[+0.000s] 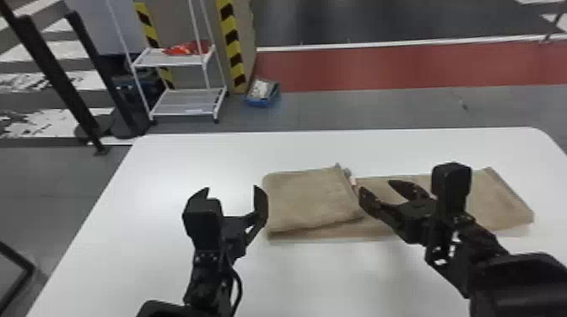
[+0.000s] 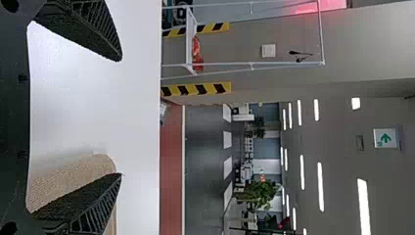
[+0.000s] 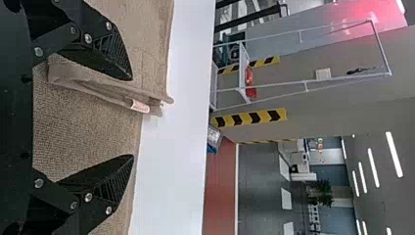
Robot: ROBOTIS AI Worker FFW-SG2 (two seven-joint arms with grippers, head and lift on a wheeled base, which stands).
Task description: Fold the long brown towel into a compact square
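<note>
The brown towel point(image 1: 312, 198) lies on the tabletop point(image 1: 168, 160), its left part folded over; it should be light, limp and easily rumpled; the left claw point(image 1: 232, 189) and right claw point(image 1: 376, 186) are both spread and empty. Best grip the flat right end point(image 1: 502, 202) at its edge, through every layer.

In the head view, the right gripper point(image 1: 376, 186) was hiding one part of the brown towel point(image 1: 308, 202). The table point(image 1: 147, 173) was cut by the bottom and right edges. The print on the label point(image 3: 139, 105) was too small for reading.
</note>
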